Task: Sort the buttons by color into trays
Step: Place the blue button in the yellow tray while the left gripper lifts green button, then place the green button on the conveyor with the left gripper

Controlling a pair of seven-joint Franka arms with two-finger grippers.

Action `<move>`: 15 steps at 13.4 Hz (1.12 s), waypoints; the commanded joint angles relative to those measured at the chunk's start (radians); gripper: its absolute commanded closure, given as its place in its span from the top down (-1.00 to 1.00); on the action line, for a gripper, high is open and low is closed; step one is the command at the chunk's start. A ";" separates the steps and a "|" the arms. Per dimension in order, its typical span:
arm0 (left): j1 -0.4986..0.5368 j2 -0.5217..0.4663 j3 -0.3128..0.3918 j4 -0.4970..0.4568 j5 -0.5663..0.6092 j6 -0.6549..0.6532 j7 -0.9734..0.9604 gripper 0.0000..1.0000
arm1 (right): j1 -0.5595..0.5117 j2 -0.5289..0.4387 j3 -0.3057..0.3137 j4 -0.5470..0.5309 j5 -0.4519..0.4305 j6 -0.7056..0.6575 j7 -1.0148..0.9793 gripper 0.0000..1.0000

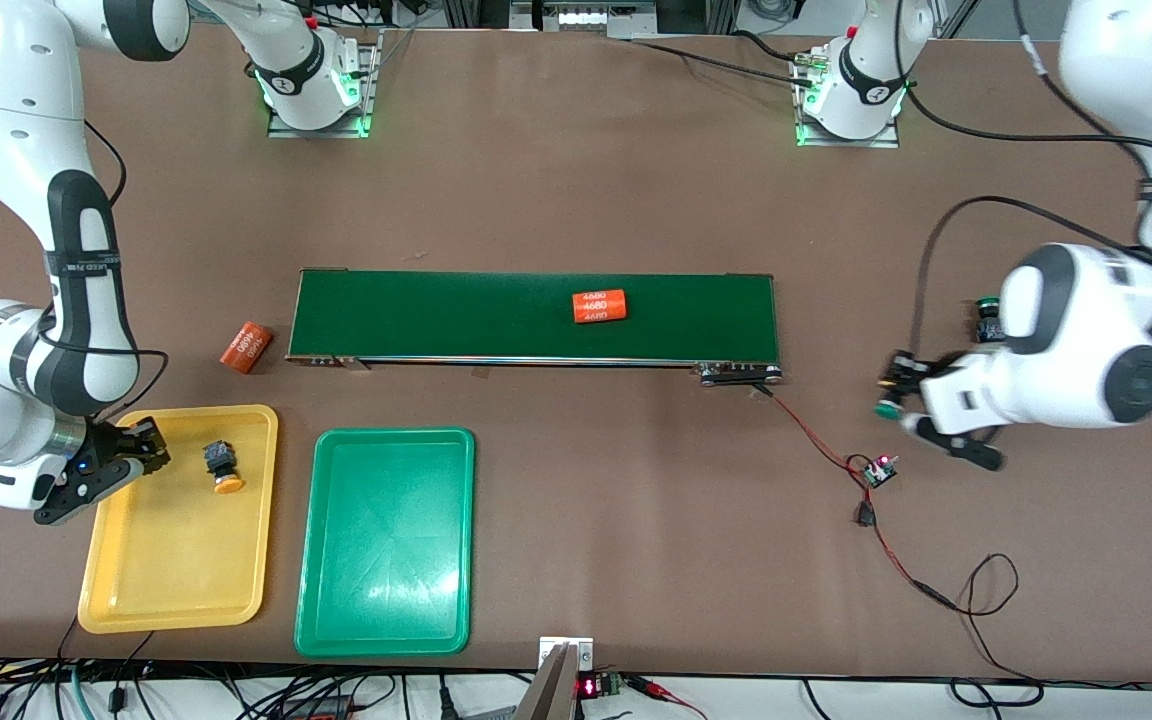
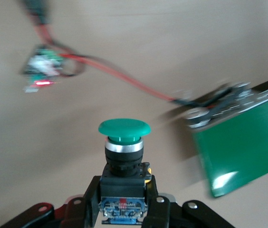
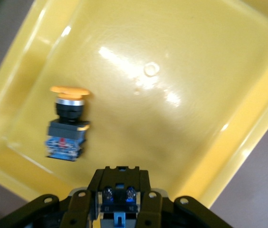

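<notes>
Sitting on its side in the yellow tray (image 1: 181,585), one yellow button (image 1: 223,467) looks sorted; the green tray (image 1: 386,590) holds nothing. Left gripper (image 2: 124,209) grips a green button (image 2: 124,142) over bare table near the belt's (image 1: 536,316) end; right gripper (image 1: 101,470) hangs closed on a button over the yellow tray.

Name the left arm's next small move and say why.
Probably carry the green button toward the green tray and over it. The left gripper is shut on the button's body, up over bare table at its own end, and the green tray holds nothing. The right gripper is shut over the yellow tray, where a yellow button already lies.
</notes>
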 commanded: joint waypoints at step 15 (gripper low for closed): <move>-0.223 -0.079 -0.159 -0.332 -0.038 0.242 -0.725 -0.41 | -0.013 -0.086 0.049 0.055 0.069 -0.227 0.027 1.00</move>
